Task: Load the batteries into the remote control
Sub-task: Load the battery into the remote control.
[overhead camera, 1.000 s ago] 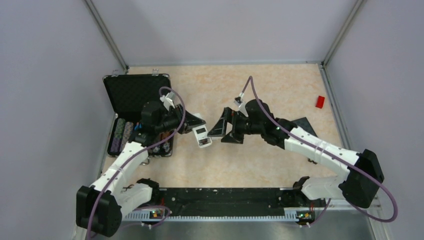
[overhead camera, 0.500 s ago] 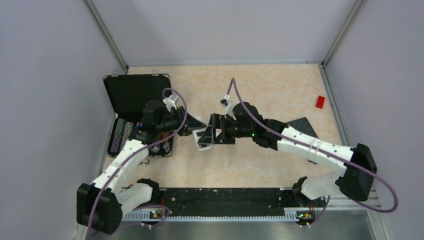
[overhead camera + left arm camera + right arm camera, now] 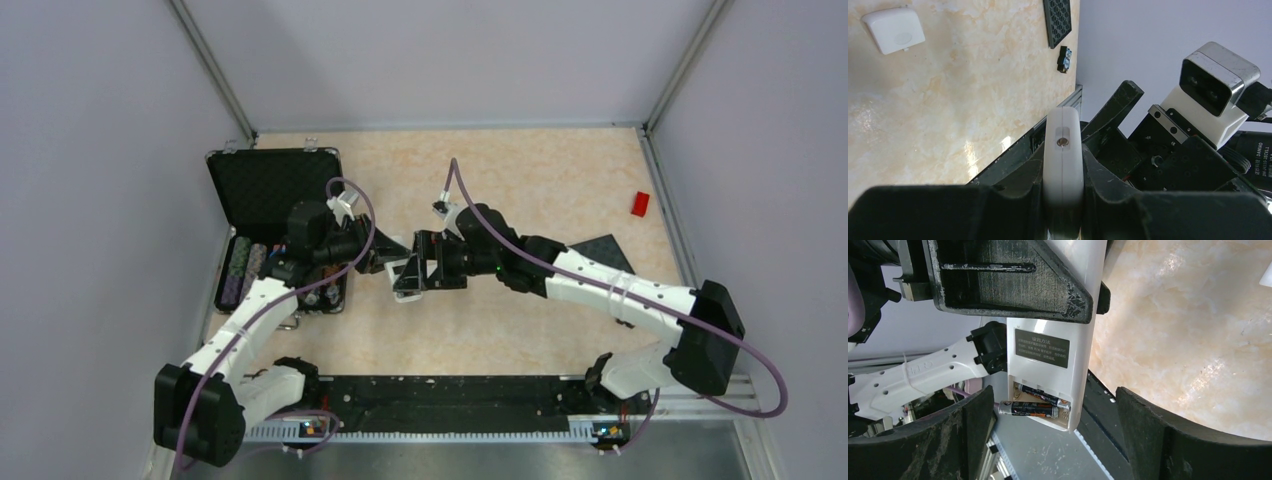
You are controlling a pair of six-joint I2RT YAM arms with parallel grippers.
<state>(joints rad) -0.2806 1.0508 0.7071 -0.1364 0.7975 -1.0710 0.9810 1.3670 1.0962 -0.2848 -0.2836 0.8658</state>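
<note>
Top view: the left gripper [image 3: 385, 262] is clamped on the remote control [image 3: 404, 270]. The right gripper [image 3: 418, 272] meets the remote from the opp. side, fingers spread around its free end.

Left wrist: we see the remote edge-on, pinched tight betw. both pads. A white cover piece [image 3: 893, 30] lies well apart from it.

Right wrist: the remote's back faces us, bay uncovered at the end nearest this gripper. The jaws stand wide, gripping nothing, one finger each side of the remote. Both batteries [image 3: 1030, 409] lie across the remote's width in the bay. One looks seated; the other sticks out past the remote's edge twd. one finger, contact unclear. We judge the next move is a sideways nudge on that battery, and the right arm is free and nearest.
</note>
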